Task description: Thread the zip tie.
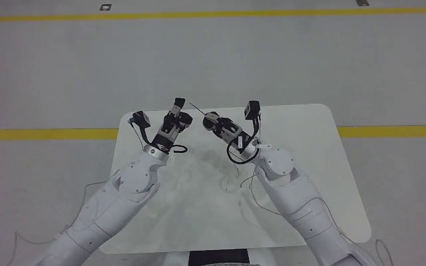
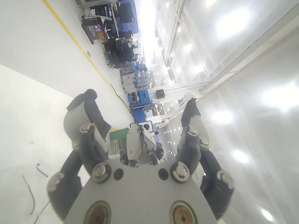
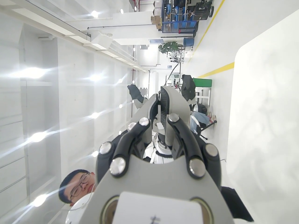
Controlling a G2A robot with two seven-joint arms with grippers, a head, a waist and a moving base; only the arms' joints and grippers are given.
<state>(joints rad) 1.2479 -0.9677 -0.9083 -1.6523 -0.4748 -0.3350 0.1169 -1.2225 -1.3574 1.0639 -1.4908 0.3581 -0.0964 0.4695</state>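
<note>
Two arms raised over the white table (image 1: 303, 199), grippers tip to tip near its far edge.

Top view: left gripper (image 1: 182, 112) and right gripper (image 1: 208, 119) are close together but apart. Zip tie (image 1: 197, 108) shows as a thin dark straight strip. One end is at the right gripper's tip, and the free end is angled toward the table's far edge, just beside the left gripper. Cannot tell whether the free end sits inside the left gripper's gap.

Left wrist view: left gripper (image 2: 140, 97) stands wide apart with nothing between the dark fingers (image 2: 93, 115). The right gripper (image 2: 141, 138) shows through the gap, farther off. The tie cannot be made out here.

Right wrist view: right gripper (image 3: 160, 96) has its fingers (image 3: 164, 101) pressed together, consistent with a clamp on the tie's near end. The strip itself shows as a thin dark line running up and to the right from the closed tips. Both dark fingertips of the left gripper (image 3: 135, 94) show, one on each side of the closed tips. The table edge (image 3: 236, 75) runs along one side.

The top view and the right wrist view show the tie. Finger spacing reads best from the wrist views.
</note>
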